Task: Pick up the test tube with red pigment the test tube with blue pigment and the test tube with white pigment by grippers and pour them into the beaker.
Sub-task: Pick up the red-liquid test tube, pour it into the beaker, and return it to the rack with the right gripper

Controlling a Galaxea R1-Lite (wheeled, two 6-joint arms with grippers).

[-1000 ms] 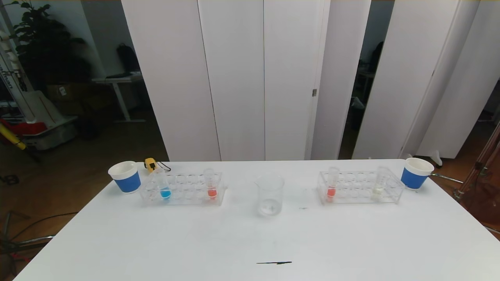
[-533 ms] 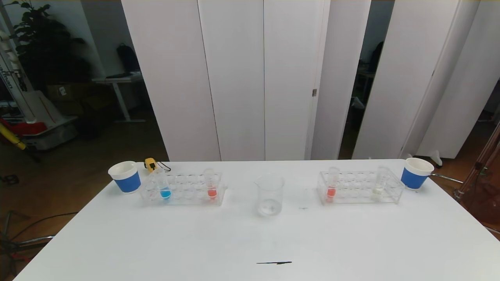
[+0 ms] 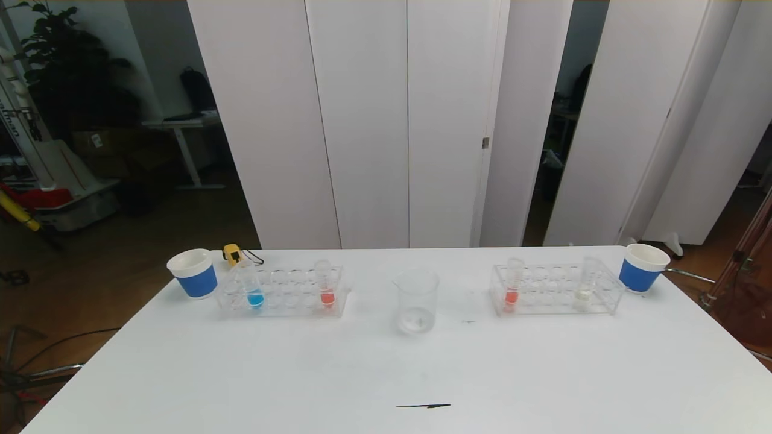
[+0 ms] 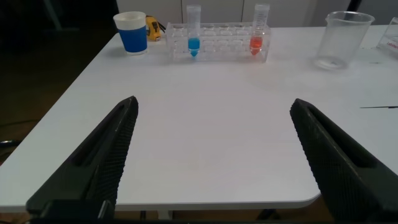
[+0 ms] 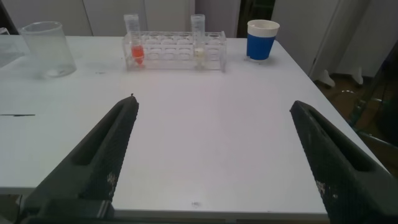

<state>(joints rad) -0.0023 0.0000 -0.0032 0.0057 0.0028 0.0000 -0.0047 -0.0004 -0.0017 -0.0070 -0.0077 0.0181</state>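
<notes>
The clear beaker [image 3: 416, 300] stands mid-table between two clear racks. In the left rack [image 3: 283, 293] stand the test tube with blue pigment [image 3: 254, 288] and a test tube with red pigment [image 3: 326, 284]. The right rack [image 3: 556, 290] holds another red tube [image 3: 512, 284] and the test tube with white pigment [image 3: 585, 284]. Neither arm shows in the head view. My left gripper [image 4: 212, 102] hangs open at the table's near edge, facing the blue tube [image 4: 193, 32] and a red tube [image 4: 260, 29]. My right gripper [image 5: 212, 102] is open too, facing a red tube [image 5: 134, 42] and the white tube [image 5: 198, 41].
A blue-and-white paper cup [image 3: 193, 273] stands at the far left with a small yellow object [image 3: 232, 254] behind it. Another cup [image 3: 643, 267] stands at the far right. A thin dark mark [image 3: 423, 405] lies near the table's front edge.
</notes>
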